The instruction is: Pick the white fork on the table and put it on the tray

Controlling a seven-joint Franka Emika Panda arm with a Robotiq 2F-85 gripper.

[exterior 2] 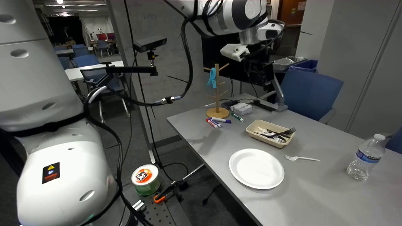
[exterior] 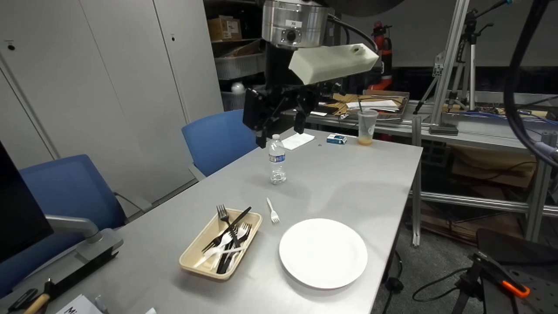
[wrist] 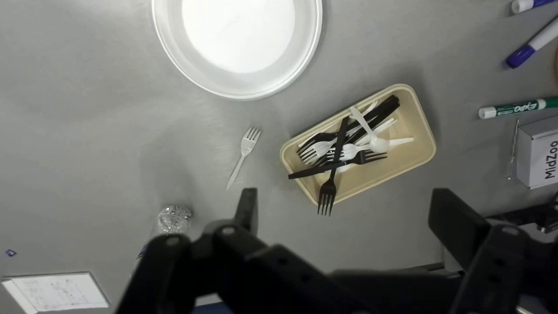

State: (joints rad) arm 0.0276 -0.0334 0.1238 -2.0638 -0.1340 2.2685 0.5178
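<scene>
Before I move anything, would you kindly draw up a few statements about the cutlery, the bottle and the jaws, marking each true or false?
1. The loose white fork lies on the table, outside the tray. True.
2. The jaws are shut on that fork. False: they are open and up off the table, apart from it.
3. The tray holds only black utensils. False: it holds white ones too.
4. A black fork has its tines past the tray's rim. True.
5. The clear bottle stands upright with its cap on. True.
</scene>
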